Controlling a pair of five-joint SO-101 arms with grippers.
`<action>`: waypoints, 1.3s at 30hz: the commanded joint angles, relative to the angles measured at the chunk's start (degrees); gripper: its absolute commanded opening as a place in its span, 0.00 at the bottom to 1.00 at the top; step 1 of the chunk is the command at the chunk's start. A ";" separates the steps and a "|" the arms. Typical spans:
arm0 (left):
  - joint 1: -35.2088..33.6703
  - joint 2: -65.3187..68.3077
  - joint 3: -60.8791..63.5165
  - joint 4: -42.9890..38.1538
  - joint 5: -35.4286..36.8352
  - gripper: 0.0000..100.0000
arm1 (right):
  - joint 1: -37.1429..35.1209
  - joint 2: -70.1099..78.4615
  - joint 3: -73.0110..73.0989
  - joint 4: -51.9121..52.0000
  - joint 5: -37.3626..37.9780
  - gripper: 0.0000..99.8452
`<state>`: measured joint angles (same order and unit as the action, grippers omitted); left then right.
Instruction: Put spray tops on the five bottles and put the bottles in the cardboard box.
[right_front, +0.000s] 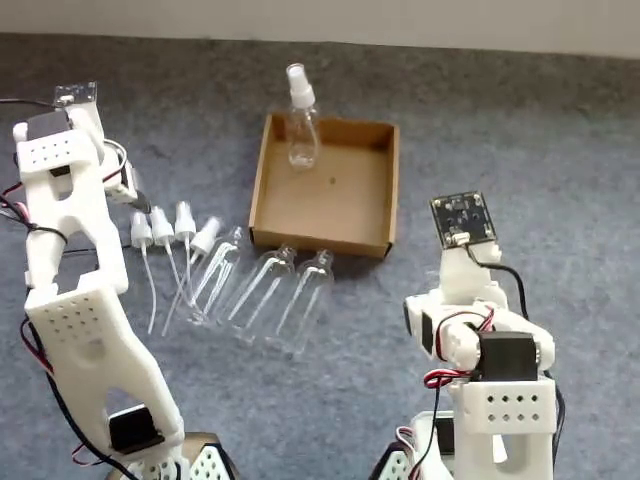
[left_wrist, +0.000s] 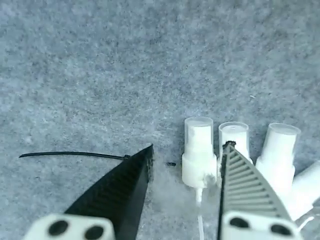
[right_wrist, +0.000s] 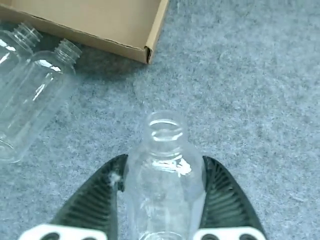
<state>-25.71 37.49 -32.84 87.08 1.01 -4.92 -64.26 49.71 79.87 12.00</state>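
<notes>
Above the table (right_wrist: 250, 75), right gripper (right_wrist: 163, 164) clasps a bottle (right_wrist: 162, 190), base cut off; left gripper (left_wrist: 189, 146) gapes.

- One shallow brown cardboard box (right_front: 345, 205).
- Five clear plastic bottles: one capped, standing inside the box (right_front: 303, 140); three uncapped, lying just before its front wall (right_front: 265, 280); one uncapped, gripped by the right end effector (right_wrist: 163, 160).
- Four loose white spray tops (right_front: 162, 226), near the box's front-left corner.

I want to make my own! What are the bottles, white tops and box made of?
The bottles look like clear, shiny plastic, maybe glass: the grey mat shows through. The spray tops look like smooth white plastic. The box is dull brown cardboard.
</notes>
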 joint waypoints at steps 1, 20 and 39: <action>-0.92 -0.66 -2.51 0.35 -0.70 0.20 | -0.22 -0.75 -0.40 -1.36 -0.62 0.06; 1.71 7.43 0.66 -4.13 -2.11 0.09 | -0.22 -0.75 -0.40 -1.36 -0.62 0.06; 2.77 -17.45 -39.52 13.63 -2.11 0.04 | -8.57 -0.66 -5.32 -2.51 -1.05 0.06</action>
<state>-24.22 29.85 -67.47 100.09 -0.75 -8.79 -64.26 49.36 78.99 11.91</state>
